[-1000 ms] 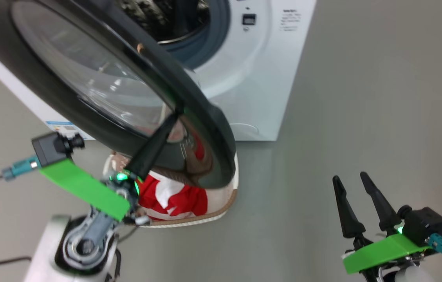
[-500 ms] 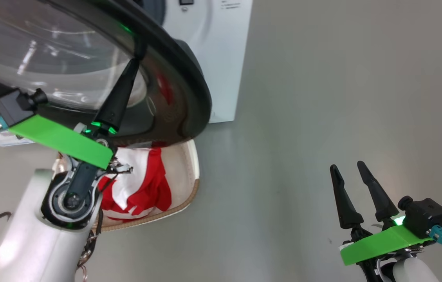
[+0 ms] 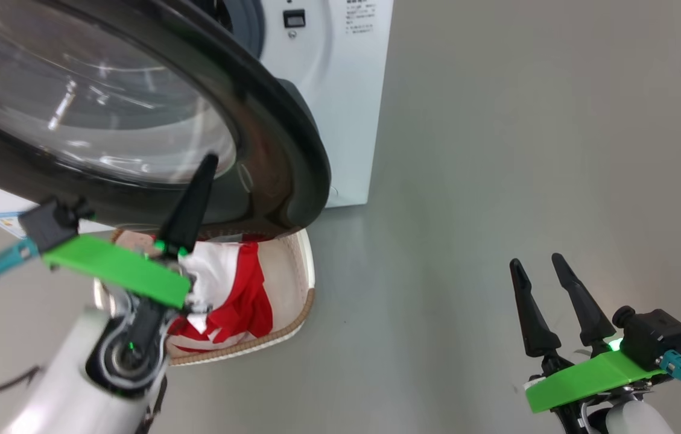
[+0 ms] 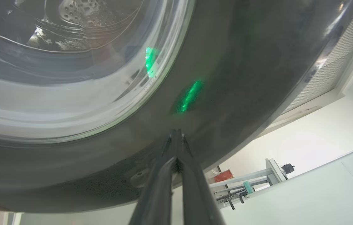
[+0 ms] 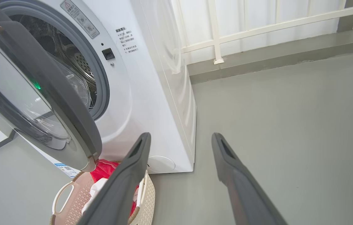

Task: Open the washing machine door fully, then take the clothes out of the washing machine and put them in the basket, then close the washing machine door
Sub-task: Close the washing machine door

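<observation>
While the left gripper (image 3: 208, 161) keeps its jaws clenched on nothing, their tips sit at the glossy black rim of the washing machine door (image 3: 280, 150), which stands open off the washing machine (image 3: 340, 90). Below those jaws, the clothes (image 3: 243, 295) lie in the basket (image 3: 309, 283). Well to their right, the right gripper (image 3: 534, 260) hangs with its jaws released and empty.

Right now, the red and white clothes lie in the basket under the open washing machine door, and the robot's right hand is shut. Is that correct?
No: the right hand is open, fingers wide apart in the right wrist view. The clothes do lie in the basket under the open washing machine door.
</observation>
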Robot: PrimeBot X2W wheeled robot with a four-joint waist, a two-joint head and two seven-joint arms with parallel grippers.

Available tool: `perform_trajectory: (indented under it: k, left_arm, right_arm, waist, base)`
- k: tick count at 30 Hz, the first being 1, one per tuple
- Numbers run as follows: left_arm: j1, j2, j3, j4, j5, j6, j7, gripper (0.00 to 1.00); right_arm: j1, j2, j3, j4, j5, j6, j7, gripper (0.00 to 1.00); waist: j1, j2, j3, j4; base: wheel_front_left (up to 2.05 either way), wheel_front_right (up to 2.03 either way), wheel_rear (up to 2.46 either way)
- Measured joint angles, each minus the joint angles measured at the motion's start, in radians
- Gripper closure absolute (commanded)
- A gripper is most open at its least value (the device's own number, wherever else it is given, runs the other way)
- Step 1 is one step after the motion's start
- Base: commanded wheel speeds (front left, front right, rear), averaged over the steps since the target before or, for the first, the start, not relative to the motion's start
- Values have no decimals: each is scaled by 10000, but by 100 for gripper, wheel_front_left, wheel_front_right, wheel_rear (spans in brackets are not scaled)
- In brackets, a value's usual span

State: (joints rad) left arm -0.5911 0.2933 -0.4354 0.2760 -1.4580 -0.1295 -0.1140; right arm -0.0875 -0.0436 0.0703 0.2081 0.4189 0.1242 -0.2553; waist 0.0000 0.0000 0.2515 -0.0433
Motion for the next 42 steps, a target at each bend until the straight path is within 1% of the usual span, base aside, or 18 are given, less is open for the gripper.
perform_trajectory:
  k: [9,13,14,18,19,20,21,23,24,26,27,28,29,31,32,36,39,42]
  left_arm:
    - [1106,458,-840,169,71,0,-938,100]
    - [1797,686,-953,217,119,-2,-1258,100]
    - [1979,729,-955,240,138,-2,-1271,98]
    - [2700,809,-930,407,314,-2,-1354,75]
    - [2881,813,-851,462,412,-2,-1354,66]
    - [3058,815,-721,531,625,-2,-1356,61]
    - [3238,813,-539,581,828,-2,-1354,57]
    - [3568,759,-155,631,1095,-2,-1356,53]
    - [3748,719,21,635,1333,-2,-1356,53]
    - [4104,631,366,637,1691,-2,-1356,40]
    - [4267,606,483,646,1929,-2,-1356,28]
    - [4403,600,539,656,2165,-2,-1356,20]
    - [4537,579,625,660,2341,-2,-1356,10]
    - [4746,462,894,663,2573,-2,-1356,2]
    - [4827,399,1035,660,2702,-2,-1356,0]
    - [5158,288,1626,621,3354,-2,-1356,0]
    - [5452,238,2019,610,4230,-4,-1356,0]
    - [5739,29,2408,566,5106,-4,-1356,0]
  right_arm:
    - [418,2,-196,63,-169,0,0,0]
    - [475,4,-232,104,-219,0,0,0]
    - [483,4,-236,107,-228,0,0,0]
    - [720,8,-274,138,-228,0,0,0]
    - [780,6,-286,144,-228,0,0,0]
    - [829,8,-295,151,-230,0,0,0]
    - [853,8,-299,157,-230,0,0,0]
    - [890,10,-316,157,-232,0,0,0]
    - [922,12,-328,155,-249,0,0,0]
    - [1058,12,-376,151,-267,0,0,0]
    - [1136,13,-414,157,-313,0,0,0]
    - [1205,13,-454,155,-357,0,0,0]
    - [1276,13,-499,153,-399,0,0,0]
    - [1313,13,-552,153,-426,0,0,0]
    - [1315,15,-564,150,-426,0,0,0]
    - [1517,19,-600,138,-426,0,0,0]
    - [1674,23,-642,138,-426,0,0,0]
    - [1713,36,-709,134,-428,0,0,0]
  waist:
    - [0,0,-539,374]
    - [0,0,-769,559]
    - [0,0,-827,595]
    - [0,0,-1044,730]
    - [0,0,-1091,758]
    - [0,0,-1134,785]
    - [0,0,-1178,808]
    - [0,0,-1269,842]
    - [0,0,-1318,854]
    - [0,0,-1399,870]
    - [0,0,-1438,876]
    - [0,0,-1472,881]
    - [0,0,-1502,883]
    - [0,0,-1541,884]
    - [0,0,-1562,882]
    - [0,0,-1658,842]
    - [0,0,-1740,795]
    - [0,0,-1817,738]
  base:
    - [0,0,0]
    - [0,0,0]
    - [0,0,0]
    - [0,0,0]
    - [0,0,0]
    - [0,0,0]
    - [0,0,0]
    - [0,0,0]
    - [0,0,0]
    - [0,0,0]
    - [0,0,0]
    - [0,0,0]
    - [0,0,0]
    - [0,0,0]
    - [0,0,0]
    - [0,0,0]
    - [0,0,0]
    - [0,0,0]
